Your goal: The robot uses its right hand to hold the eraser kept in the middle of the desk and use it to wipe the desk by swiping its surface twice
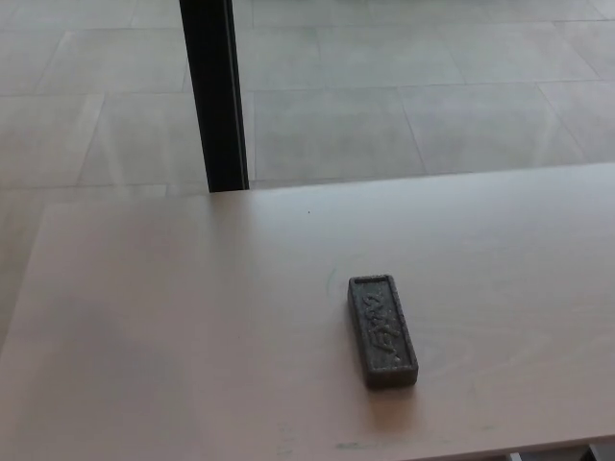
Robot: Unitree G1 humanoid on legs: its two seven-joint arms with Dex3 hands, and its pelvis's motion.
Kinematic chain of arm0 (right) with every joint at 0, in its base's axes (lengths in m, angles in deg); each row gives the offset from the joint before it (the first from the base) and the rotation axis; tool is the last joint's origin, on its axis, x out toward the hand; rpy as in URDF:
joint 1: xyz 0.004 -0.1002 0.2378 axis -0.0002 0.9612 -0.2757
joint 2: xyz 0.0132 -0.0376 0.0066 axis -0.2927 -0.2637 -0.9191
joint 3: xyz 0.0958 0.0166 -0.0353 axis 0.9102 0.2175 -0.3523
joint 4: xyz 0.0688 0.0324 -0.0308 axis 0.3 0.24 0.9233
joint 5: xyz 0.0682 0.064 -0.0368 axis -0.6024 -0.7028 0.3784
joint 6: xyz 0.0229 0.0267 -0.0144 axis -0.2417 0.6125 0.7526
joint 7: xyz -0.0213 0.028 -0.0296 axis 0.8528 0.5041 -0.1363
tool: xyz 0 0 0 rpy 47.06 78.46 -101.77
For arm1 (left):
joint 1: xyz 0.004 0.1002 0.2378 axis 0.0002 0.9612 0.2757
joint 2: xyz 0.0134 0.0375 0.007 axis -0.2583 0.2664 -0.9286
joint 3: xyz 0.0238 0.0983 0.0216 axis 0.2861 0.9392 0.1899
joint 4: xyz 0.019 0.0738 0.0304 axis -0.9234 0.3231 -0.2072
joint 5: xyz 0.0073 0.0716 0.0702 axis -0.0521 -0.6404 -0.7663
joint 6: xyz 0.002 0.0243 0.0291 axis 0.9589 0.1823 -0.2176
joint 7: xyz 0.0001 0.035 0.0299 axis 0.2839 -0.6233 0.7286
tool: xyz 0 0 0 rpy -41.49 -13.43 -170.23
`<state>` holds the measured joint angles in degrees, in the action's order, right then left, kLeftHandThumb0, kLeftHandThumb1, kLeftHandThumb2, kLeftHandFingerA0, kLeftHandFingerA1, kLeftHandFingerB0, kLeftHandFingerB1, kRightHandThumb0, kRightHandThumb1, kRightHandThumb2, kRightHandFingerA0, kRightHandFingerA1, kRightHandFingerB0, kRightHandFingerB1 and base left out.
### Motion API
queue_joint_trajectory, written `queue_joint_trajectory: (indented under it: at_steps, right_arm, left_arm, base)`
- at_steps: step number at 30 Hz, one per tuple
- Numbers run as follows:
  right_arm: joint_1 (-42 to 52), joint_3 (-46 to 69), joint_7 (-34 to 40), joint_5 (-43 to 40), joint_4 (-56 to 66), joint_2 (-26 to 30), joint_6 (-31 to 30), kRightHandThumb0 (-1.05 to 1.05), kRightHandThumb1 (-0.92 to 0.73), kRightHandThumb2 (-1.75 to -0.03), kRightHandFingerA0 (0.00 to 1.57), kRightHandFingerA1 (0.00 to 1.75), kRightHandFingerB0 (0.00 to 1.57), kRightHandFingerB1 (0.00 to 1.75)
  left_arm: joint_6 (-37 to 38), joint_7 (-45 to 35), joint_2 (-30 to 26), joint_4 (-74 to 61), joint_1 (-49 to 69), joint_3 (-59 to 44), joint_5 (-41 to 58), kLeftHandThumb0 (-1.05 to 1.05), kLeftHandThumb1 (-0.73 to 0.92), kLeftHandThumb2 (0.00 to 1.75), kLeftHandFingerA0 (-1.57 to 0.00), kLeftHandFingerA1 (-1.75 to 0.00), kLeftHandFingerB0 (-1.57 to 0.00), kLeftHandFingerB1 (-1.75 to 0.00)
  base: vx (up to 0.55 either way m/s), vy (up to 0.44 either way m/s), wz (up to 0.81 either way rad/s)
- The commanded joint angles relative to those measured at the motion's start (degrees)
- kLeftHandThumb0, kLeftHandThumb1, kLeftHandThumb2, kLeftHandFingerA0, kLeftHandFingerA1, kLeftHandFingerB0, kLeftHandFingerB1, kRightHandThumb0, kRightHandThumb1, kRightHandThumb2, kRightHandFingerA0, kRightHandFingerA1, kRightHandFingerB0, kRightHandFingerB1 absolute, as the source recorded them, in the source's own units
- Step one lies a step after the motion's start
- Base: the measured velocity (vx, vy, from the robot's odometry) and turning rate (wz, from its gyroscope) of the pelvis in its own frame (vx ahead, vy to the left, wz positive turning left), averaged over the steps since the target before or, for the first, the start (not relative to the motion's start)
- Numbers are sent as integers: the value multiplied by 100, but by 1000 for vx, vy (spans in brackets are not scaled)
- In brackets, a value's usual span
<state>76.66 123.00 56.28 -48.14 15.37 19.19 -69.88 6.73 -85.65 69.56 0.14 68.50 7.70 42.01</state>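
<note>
A dark grey rectangular eraser (pixel 382 329) lies flat on the pale wooden desk (pixel 192 317), a little right of the middle and near the front edge. Its long side runs front to back, and raised lettering shows on its top face. Neither of my hands shows in the head view.
A black upright post (pixel 216 96) stands behind the desk's far edge at the left of centre. Grey floor tiles (pixel 432 96) lie beyond the desk. The desk's left edge slants in at the left, and its front edge shows at the bottom right.
</note>
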Motion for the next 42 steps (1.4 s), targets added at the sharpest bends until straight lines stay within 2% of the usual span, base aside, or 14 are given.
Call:
queue_joint_trajectory:
  at_steps: [1,5,7,12,13,16,21,22,25,30,31,32,40,42]
  right_arm:
    - [-730,1643,469,-1675,224,654,-399,-54,-77,-63,56,56,32,47]
    - [-1157,1916,731,-1622,319,902,-494,-53,-75,-63,43,57,22,52]
    - [-1667,2160,1099,-1700,357,1156,-670,-40,-53,-102,50,77,1,52]
    - [-2722,2447,1887,-1597,-106,1597,-547,-53,-61,-93,50,88,2,48]
    - [-3188,2355,2152,-1451,-155,1810,-585,-52,-77,-62,37,94,0,61]
    - [-3725,2221,2115,-1408,94,1844,-594,-57,-64,-92,50,100,2,54]
    - [-4335,1590,1925,-942,138,1835,-377,-56,-77,-63,38,71,6,55]
    - [-4418,1350,1751,-821,216,1763,-205,-60,-61,-94,26,62,5,55]
    - [-4586,476,1493,-530,921,1338,-35,-39,-87,-66,75,59,39,43]
    - [-4639,-576,826,-502,1277,790,228,-12,-61,-89,101,154,90,95]
    - [-4602,-797,807,-521,1510,560,151,-13,-54,-107,126,135,93,106]
    - [-4547,-957,812,-480,1619,447,179,-5,-57,-106,96,170,84,139]
    - [-3952,-2409,617,-245,2347,-753,17,-12,-44,-121,133,148,106,130]
    - [-3836,-2691,715,-56,2503,-843,-127,-9,-42,-131,104,175,87,154]
  left_arm:
    - [-715,631,-342,14,-399,-1003,875,-57,62,75,-44,-102,-40,-76]
    - [-775,638,-300,-30,-430,-1088,813,-57,62,76,-44,-106,-40,-80]
    - [-823,591,-283,-103,-409,-1127,801,-57,65,75,-46,-97,-42,-77]
    - [-860,680,-296,-62,-447,-1100,655,-60,63,75,-50,-98,-44,-78]
    - [-917,659,-285,-84,-457,-1164,737,-60,63,76,-47,-97,-43,-77]
    - [-923,634,-278,-132,-445,-1137,715,-59,64,77,-47,-98,-42,-79]
    - [-875,601,-287,-49,-455,-1167,741,-59,65,75,-46,-106,-40,-78]
    - [-883,612,-287,-47,-463,-1168,739,-59,65,75,-45,-106,-39,-78]
    - [-978,554,-286,-130,-487,-1196,800,-59,68,75,-45,-98,-38,-76]
    - [-949,579,-319,-123,-459,-1064,705,-60,67,75,-47,-104,-40,-76]
    - [-909,580,-317,-116,-447,-1050,698,-62,68,76,-49,-98,-42,-76]
    - [-942,599,-318,-117,-464,-1053,713,-62,68,75,-48,-96,-40,-74]
    - [-958,620,-318,-71,-504,-1083,829,-61,69,74,-43,-107,-35,-79]
    - [-1026,616,-279,-141,-473,-1113,888,-61,70,76,-44,-99,-36,-76]
  base:
    - [0,0,0]
    - [0,0,0]
    - [0,0,0]
    - [0,0,0]
    - [0,0,0]
    - [0,0,0]
    - [0,0,0]
    - [0,0,0]
    - [0,0,0]
    - [0,0,0]
    - [0,0,0]
    - [0,0,0]
    - [0,0,0]
    - [0,0,0]
